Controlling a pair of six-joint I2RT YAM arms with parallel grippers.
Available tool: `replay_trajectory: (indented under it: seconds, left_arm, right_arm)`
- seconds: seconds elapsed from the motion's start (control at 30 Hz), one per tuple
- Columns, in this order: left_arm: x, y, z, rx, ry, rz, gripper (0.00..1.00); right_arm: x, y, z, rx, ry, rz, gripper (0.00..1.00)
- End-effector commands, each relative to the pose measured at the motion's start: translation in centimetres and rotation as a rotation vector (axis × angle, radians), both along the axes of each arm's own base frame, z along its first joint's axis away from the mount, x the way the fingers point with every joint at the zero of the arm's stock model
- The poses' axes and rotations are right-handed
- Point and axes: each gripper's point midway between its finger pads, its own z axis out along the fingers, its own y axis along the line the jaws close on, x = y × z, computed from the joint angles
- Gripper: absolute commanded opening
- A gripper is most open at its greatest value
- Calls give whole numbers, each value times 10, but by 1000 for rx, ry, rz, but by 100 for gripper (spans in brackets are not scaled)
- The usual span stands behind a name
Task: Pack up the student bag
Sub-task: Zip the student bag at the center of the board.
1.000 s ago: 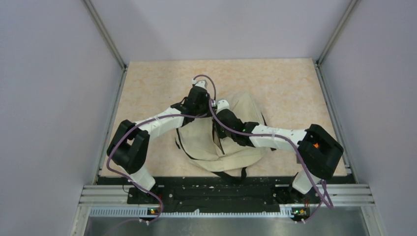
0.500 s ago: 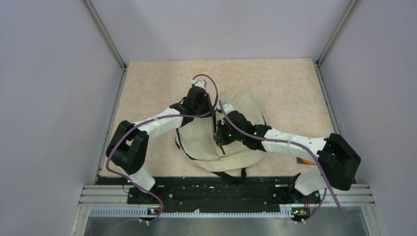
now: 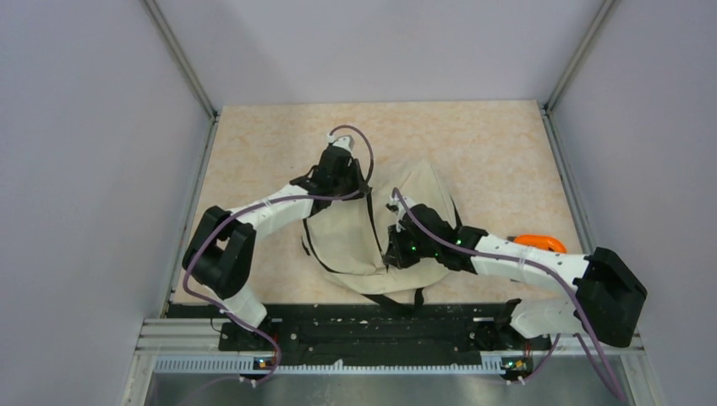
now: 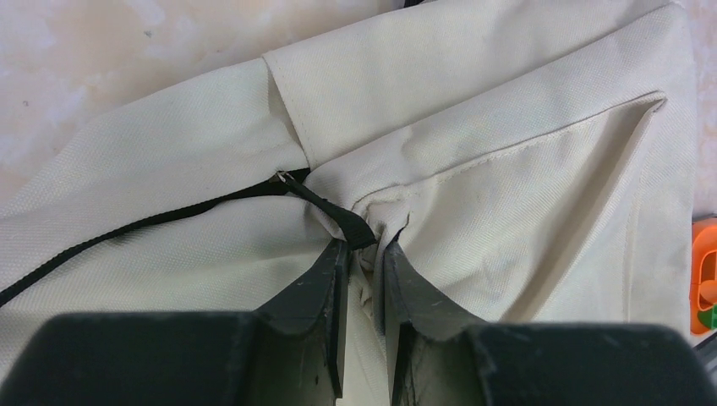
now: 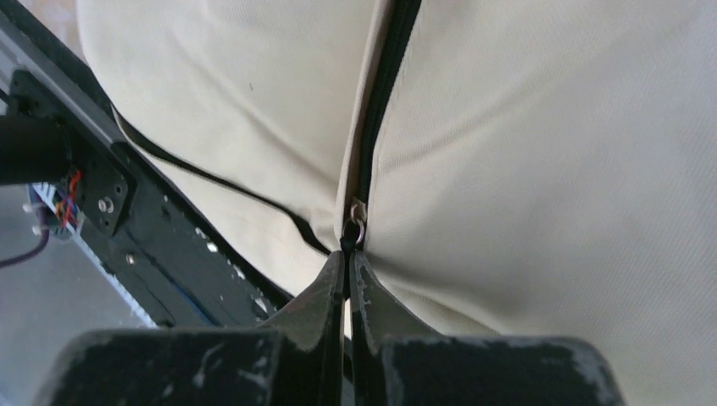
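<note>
The student bag (image 3: 351, 241), a large cream fabric bag with black straps, lies in the middle of the table. My left gripper (image 3: 358, 191) is at its far edge. In the left wrist view it (image 4: 365, 251) is shut on a bunched fold of the bag's fabric (image 4: 507, 101) beside a black strap (image 4: 334, 211). My right gripper (image 3: 391, 250) is over the bag's near part. In the right wrist view it (image 5: 347, 255) is shut on the zip pull (image 5: 354, 222). The black zip line (image 5: 385, 93) runs away from the pull across the bag (image 5: 550, 127).
An orange object (image 3: 539, 242) lies on the table to the right of the bag, behind my right forearm; its edge shows in the left wrist view (image 4: 703, 275). The black base rail (image 3: 363, 326) runs close along the bag's near edge and shows in the right wrist view (image 5: 127, 228).
My right gripper has moved toward the near edge with the zip pull in it, and its arm has swung right, uncovering the orange object. My left gripper has stayed on the bag's fabric.
</note>
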Motion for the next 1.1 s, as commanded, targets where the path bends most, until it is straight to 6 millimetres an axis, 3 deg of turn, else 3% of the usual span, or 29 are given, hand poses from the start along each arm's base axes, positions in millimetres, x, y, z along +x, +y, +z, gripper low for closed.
replay_trajectory:
  seconds: [0.0,0.43,0.6,0.73,0.77,0.97,1.0,1.07]
  left_arm:
    - [52,3,50,-73,-217,69,0]
    - [71,2,50,-77,-254,70,0]
    - [73,1,50,-84,-258,61,0]
    - [68,-2,59,-77,-295,4,0]
    - [67,1,63,-68,-310,2,7]
    - [55,13,91,-45,-399,-6,71]
    - [54,21,93,-33,-408,23,80]
    - [47,29,101,-30,-427,42,87]
  right_arm:
    - [-40,-11,-16,-22,133,76,0]
    - [-71,-27,-49,-61,232,96,0]
    - [-67,-26,-42,-60,202,86,0]
    - [-51,-21,-20,-69,136,60,0]
    - [-46,-20,-11,-65,111,55,4]
    - [7,-28,49,-82,-150,-55,75]
    - [16,-31,56,-74,-177,-68,82]
    - [38,-39,69,-42,-199,-100,87]
